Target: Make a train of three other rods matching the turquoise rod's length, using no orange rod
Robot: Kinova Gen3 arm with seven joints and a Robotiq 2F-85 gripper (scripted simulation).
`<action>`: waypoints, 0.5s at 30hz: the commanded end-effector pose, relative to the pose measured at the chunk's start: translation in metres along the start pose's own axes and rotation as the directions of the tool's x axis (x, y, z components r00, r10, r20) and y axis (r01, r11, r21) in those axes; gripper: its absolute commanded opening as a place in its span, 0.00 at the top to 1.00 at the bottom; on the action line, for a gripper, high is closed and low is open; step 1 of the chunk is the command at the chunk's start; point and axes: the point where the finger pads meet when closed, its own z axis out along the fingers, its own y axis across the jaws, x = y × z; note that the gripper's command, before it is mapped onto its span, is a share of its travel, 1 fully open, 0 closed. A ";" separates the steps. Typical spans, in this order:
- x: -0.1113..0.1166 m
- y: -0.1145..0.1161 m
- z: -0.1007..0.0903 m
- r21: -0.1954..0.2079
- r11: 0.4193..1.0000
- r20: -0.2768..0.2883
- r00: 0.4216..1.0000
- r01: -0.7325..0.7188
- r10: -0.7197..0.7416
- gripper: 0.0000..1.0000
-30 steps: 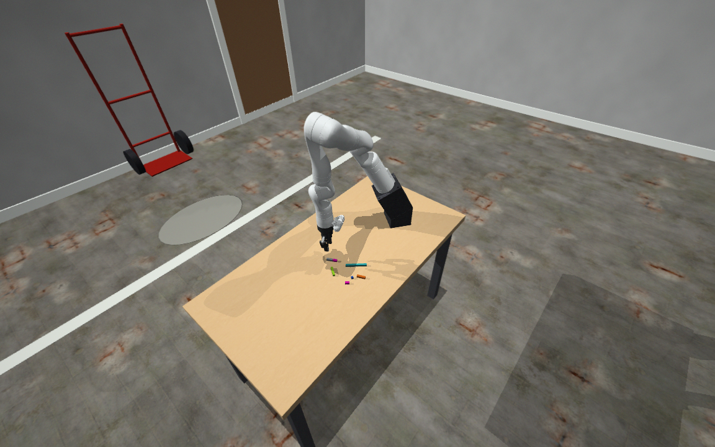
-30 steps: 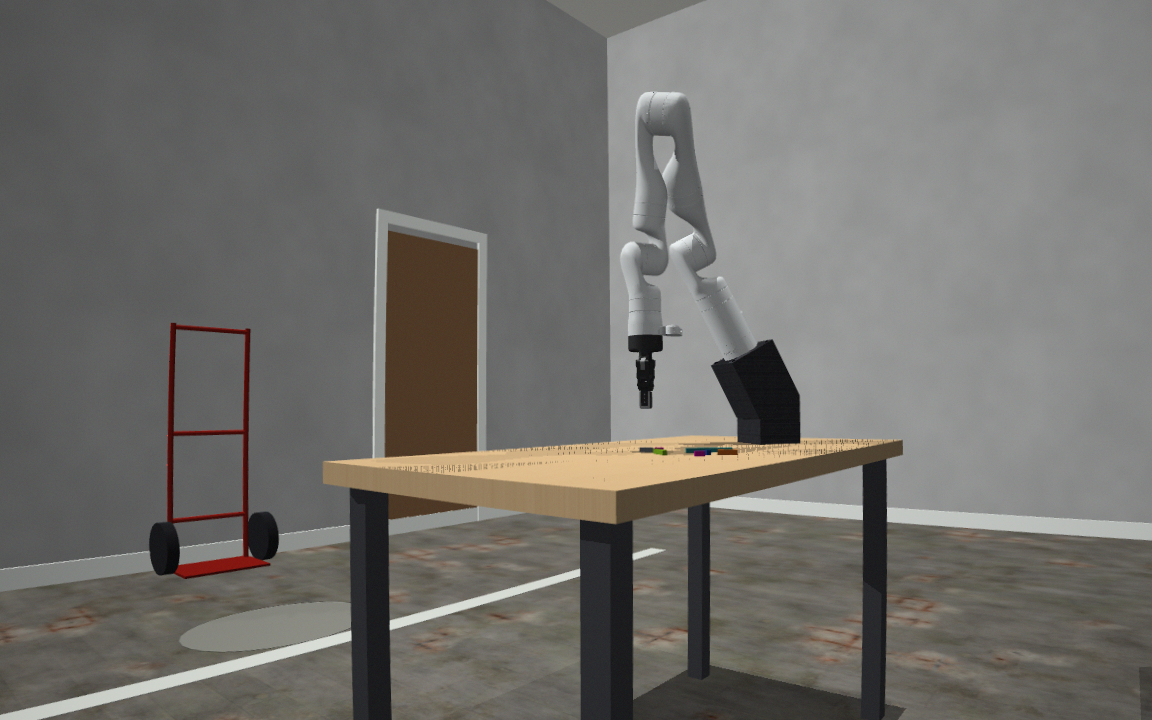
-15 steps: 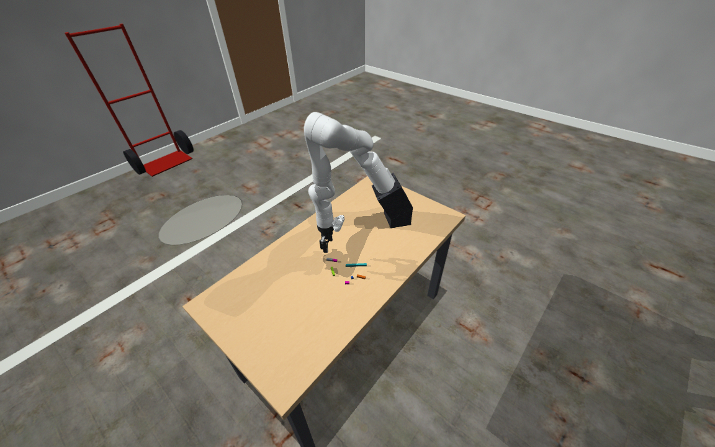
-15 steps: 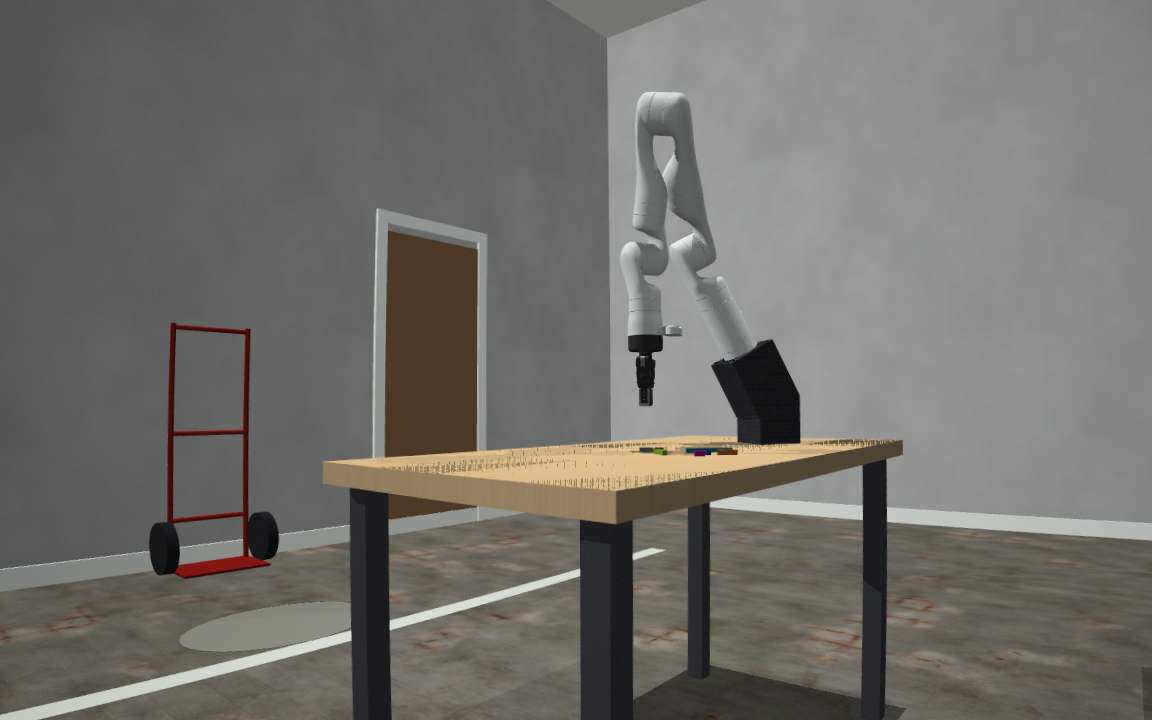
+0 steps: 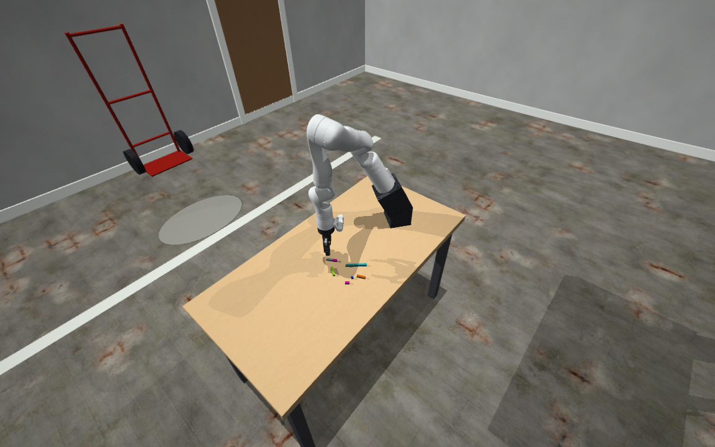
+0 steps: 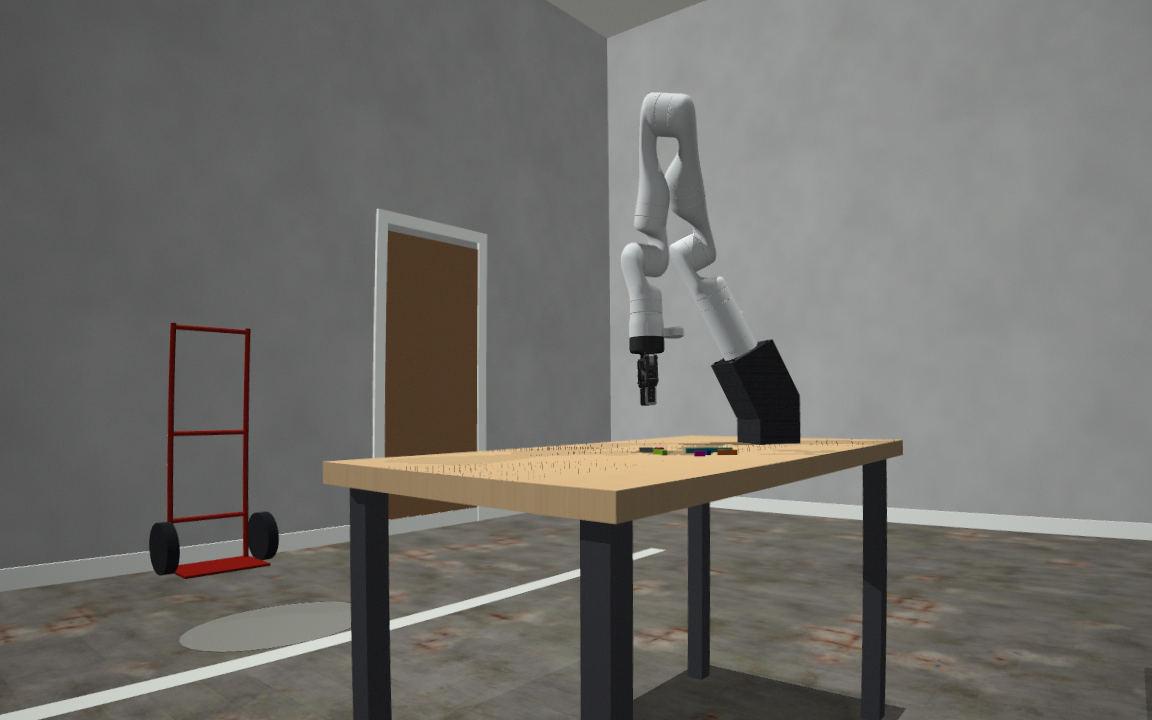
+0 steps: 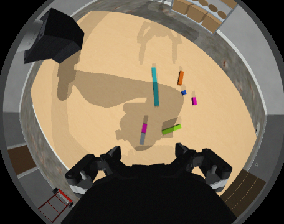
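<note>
My gripper [image 5: 326, 251] [image 6: 647, 402] [image 7: 147, 150] is open and empty, hanging well above the table. Below it a magenta rod [image 7: 144, 128] [image 5: 333, 260] and a grey rod [image 7: 142, 139] lie end to end in one line. A lime rod [image 7: 171, 129] [image 5: 332, 271] lies slanted to their right. The turquoise rod [image 7: 154, 86] [image 5: 355, 265] lies farther on. An orange rod [image 7: 180, 77] [image 5: 360, 276], a small blue rod [image 7: 184, 92] and a second magenta rod [image 7: 194, 101] [image 5: 347, 282] lie apart to the right of it.
The arm's black base [image 5: 392, 202] [image 6: 759, 394] [image 7: 55, 39] stands at the far end of the wooden table [image 5: 293, 333] [image 6: 562, 479]. A red hand truck [image 5: 126, 100] and a door stand by the wall.
</note>
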 end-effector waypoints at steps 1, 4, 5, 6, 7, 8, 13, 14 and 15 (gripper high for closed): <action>0.002 0.005 0.003 -0.004 0.997 0.001 0.997 0.078 -0.078 0.00; 0.004 0.011 0.005 -0.010 0.979 -0.001 0.979 0.202 -0.202 0.00; 0.005 0.013 0.006 -0.012 0.969 -0.001 0.969 0.247 -0.247 0.00; 0.006 0.015 0.007 -0.013 0.956 -0.001 0.956 0.292 -0.292 0.00; 0.007 0.017 0.008 -0.015 0.941 -0.001 0.941 0.339 -0.339 0.00; 0.007 0.019 0.009 -0.017 0.922 -0.001 0.922 0.387 -0.387 0.00; 0.010 0.025 0.012 -0.021 0.848 0.001 0.849 0.529 -0.529 0.00; 0.010 0.027 0.012 -0.021 0.818 0.002 0.818 0.575 -0.575 0.00; 0.011 0.029 0.013 -0.022 0.784 0.002 0.784 0.620 -0.620 0.00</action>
